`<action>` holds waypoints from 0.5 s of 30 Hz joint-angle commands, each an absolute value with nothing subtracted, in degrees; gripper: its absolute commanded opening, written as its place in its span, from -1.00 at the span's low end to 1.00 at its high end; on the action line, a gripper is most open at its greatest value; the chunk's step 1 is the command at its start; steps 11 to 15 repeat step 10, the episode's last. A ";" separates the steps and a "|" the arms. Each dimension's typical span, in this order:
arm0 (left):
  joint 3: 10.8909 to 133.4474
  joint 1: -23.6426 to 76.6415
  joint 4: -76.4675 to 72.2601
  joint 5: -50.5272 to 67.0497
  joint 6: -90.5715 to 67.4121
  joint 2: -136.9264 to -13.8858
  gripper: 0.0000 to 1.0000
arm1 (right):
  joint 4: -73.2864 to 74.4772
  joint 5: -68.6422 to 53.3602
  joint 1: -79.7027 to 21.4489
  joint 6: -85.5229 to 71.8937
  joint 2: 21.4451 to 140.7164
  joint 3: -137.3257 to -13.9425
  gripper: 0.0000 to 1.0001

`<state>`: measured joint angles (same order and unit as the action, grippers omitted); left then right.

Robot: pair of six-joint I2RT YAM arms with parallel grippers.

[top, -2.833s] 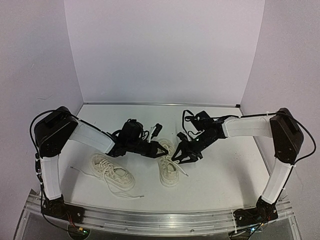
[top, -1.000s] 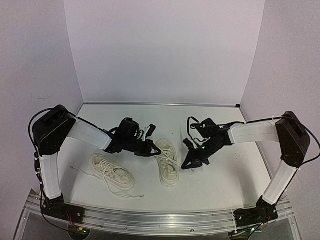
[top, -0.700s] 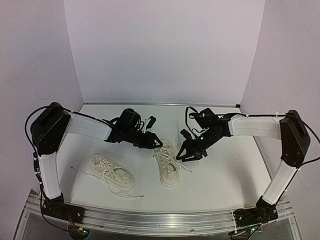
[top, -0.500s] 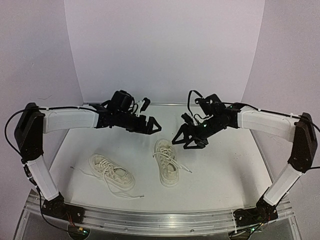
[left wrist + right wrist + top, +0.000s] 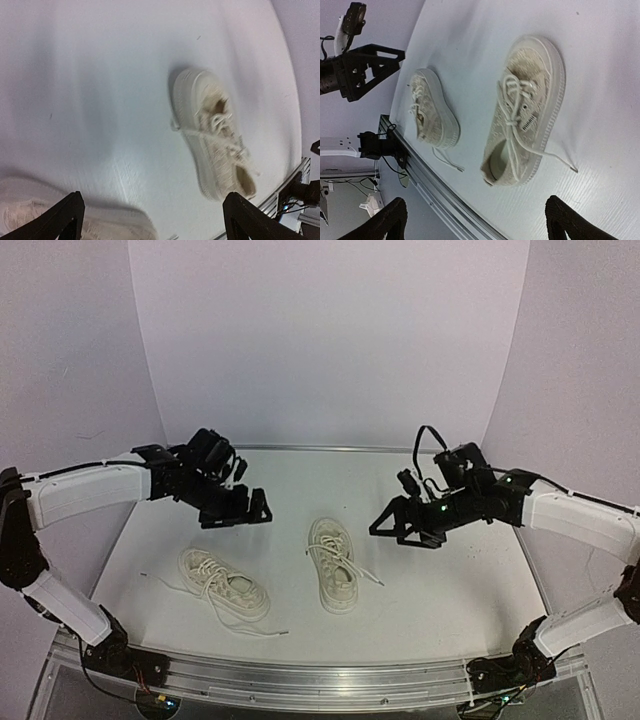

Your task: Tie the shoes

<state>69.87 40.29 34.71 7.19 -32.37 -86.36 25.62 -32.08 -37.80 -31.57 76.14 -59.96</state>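
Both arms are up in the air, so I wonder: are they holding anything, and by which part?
Nothing is held. The left tool and the right tool hang open and empty above the table. The shoes lie on it, untouched.

Two shoes lie apart on the counter [image 5: 450, 590], nearer its front rail [image 5: 320, 680] than the back wall [image 5: 320, 340]. The left shoe [image 5: 225, 585] sits slantwise. The right shoe [image 5: 335, 565] lies at centre, toe toward the back wall and heel toward the front. One lace [image 5: 365, 575] trails off the right shoe's right side onto the counter, while another lace [image 5: 262, 630] runs from the left shoe toward the front rail. The left end effector [image 5: 240, 512] hangs above the counter behind the left shoe. The right end effector [image 5: 400, 530] hangs behind and to the right of the right shoe, well apart from it.
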 commanded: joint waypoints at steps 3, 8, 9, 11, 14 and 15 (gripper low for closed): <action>57.22 40.34 38.84 5.93 -39.84 -76.44 0.99 | 19.70 -30.21 -37.88 -36.04 73.40 -48.86 0.84; 53.42 40.43 39.33 5.52 -41.00 -74.17 0.99 | 17.94 -30.50 -37.92 -36.80 73.63 -46.50 0.83; 53.81 40.43 39.60 5.21 -40.79 -74.42 0.99 | 17.93 -30.47 -37.92 -36.67 73.83 -46.65 0.82; 54.32 40.43 40.00 4.81 -40.60 -74.66 0.99 | 17.93 -30.48 -37.90 -36.50 73.99 -46.85 0.82; 54.32 40.43 40.00 4.81 -40.60 -74.66 0.99 | 17.93 -30.48 -37.90 -36.50 73.99 -46.85 0.82; 54.32 40.43 40.00 4.81 -40.60 -74.66 0.99 | 17.93 -30.48 -37.90 -36.50 73.99 -46.85 0.82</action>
